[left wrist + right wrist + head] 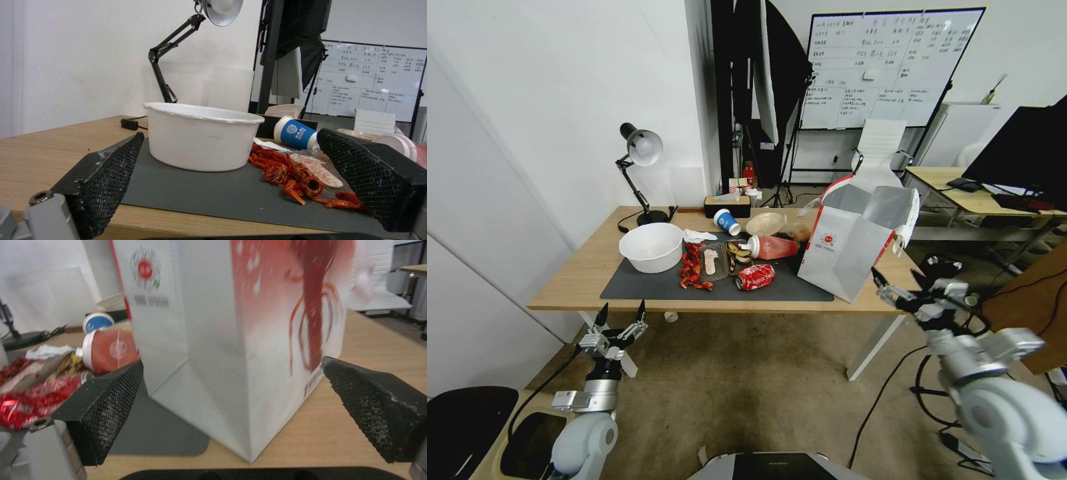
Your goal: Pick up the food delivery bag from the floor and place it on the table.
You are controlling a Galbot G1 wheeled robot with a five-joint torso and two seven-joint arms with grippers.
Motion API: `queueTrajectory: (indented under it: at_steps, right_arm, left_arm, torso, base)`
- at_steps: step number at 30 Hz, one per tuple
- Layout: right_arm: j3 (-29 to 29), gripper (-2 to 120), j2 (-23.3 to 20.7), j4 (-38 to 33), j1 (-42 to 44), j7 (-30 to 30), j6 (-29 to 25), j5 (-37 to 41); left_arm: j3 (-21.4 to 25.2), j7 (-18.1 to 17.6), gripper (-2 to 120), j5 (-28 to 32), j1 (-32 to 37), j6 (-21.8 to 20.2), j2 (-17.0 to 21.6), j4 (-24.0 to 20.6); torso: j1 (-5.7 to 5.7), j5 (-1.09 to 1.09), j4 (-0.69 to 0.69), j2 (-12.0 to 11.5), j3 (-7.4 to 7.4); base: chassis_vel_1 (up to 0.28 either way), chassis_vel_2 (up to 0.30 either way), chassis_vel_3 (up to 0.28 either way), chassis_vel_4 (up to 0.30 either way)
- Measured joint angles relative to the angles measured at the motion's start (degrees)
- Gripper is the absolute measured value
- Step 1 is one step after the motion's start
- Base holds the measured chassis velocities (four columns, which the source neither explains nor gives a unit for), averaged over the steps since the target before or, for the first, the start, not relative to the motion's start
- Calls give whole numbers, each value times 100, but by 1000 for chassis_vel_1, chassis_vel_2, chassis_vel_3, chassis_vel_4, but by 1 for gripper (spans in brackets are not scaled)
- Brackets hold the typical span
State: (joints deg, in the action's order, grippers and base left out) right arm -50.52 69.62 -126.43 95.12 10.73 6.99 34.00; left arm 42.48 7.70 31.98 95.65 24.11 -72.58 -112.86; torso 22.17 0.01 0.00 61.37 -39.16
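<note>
The white food delivery bag (pixel 854 243) with red edges and silver lining stands upright and open on the right end of the light-wood table (pixel 580 280), partly over the dark mat. My right gripper (pixel 902 283) is open, just in front of the bag's near right corner and apart from it. In the right wrist view the food delivery bag (pixel 231 336) rises close ahead between the spread fingers (pixel 106 406). My left gripper (pixel 621 313) is open and empty, held before the table's front left edge. The brownish floor (pixel 747 393) lies below.
On the mat sit a white bowl (pixel 652 247), red crayfish shells (pixel 692 270), a crushed red can (pixel 756 276), a tipped bottle (pixel 772 247) and a blue cup (pixel 726 221). A desk lamp (pixel 642 160) stands at the back. A desk with a monitor (pixel 1020 160) and cables lie right.
</note>
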Motion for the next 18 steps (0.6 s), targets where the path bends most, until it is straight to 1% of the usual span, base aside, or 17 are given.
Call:
queueTrajectory:
  at_steps: [1,2,4,5,6,8,9,10,13,18]
  right_arm:
    - [68,100,25,84,-20,111,-156,-94]
    - [150,100,49,240,-74,252,-448,-289]
    - [158,100,53,259,-81,264,-483,-309]
    - [217,100,84,394,-119,347,-714,-436]
    - [243,100,123,463,-129,374,-806,-499]
    - [250,100,137,490,-130,379,-844,-525]
    - [259,100,174,587,-136,404,-987,-625]
    - [259,100,174,587,-136,404,-987,-625]
    - [259,100,270,731,-106,438,-1187,-734]
    - [247,100,381,834,-99,470,-1321,-739]
  left_arm:
    - [0,6,100,-28,3,0,14,7]
    - [2,16,100,-96,7,1,38,31]
    - [2,18,100,-103,7,1,41,35]
    - [4,46,100,-153,11,3,71,70]
    - [4,75,100,-180,16,4,88,91]
    - [5,97,100,-185,18,3,94,98]
    - [4,232,100,-190,25,3,109,119]
    - [4,232,100,-190,25,3,109,119]
    - [4,479,100,-196,26,-9,126,136]
    - [0,583,100,-118,17,-7,145,139]
  torso:
    - [0,-2,0,0,0]
    - [0,-2,0,0,0]
    - [0,-2,1,0,0]
    - [0,-1,1,0,0]
    - [0,-1,1,0,0]
    - [0,-1,0,0,0]
    - [0,-2,0,0,0]
    - [0,-2,0,0,0]
    - [0,-1,0,0,0]
    - [0,-1,0,0,0]
  base:
    - [0,0,0,0]
    - [0,0,0,0]
    - [0,0,0,0]
    - [0,0,0,0]
    - [0,0,0,0]
    - [0,0,0,0]
    - [0,0,0,0]
    - [0,0,0,0]
    - [0,0,0,0]
    - [0,0,0,0]
